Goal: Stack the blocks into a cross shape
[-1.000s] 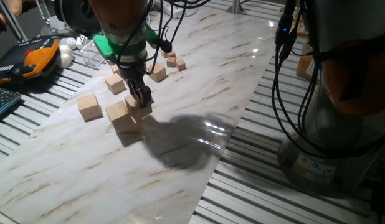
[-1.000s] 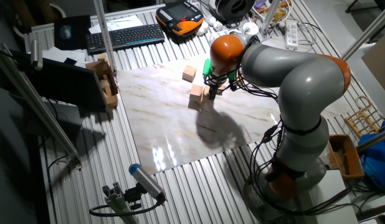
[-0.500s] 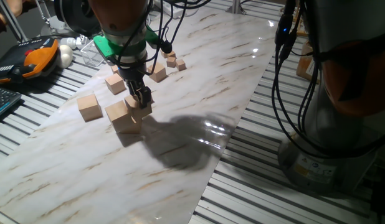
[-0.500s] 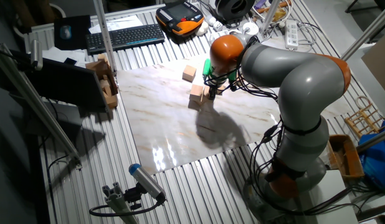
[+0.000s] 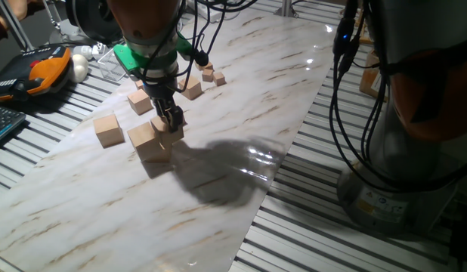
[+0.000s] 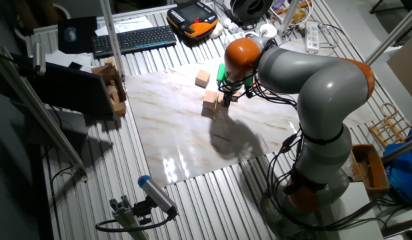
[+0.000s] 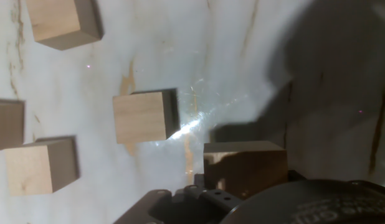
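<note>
Four large tan wooden blocks are on the marble sheet. One block (image 5: 108, 129) lies at the left, one (image 5: 150, 141) in front and one (image 5: 140, 100) behind. My gripper (image 5: 172, 119) stands upright right of the front block, its fingers closed around the fourth block (image 5: 170, 131), low over the sheet and close beside the front block. In the hand view this block (image 7: 244, 168) is large and shadowed just under the hand, with the other blocks (image 7: 144, 116) to the left. The other fixed view shows the gripper (image 6: 225, 99) beside a block (image 6: 210, 101).
A medium wooden cube (image 5: 191, 90) and tiny cubes (image 5: 213, 75) lie behind the gripper. An orange pendant (image 5: 46, 66) and a keyboard (image 5: 3, 125) sit off the sheet's left edge. Cables and the arm's base (image 5: 403, 151) stand at the right.
</note>
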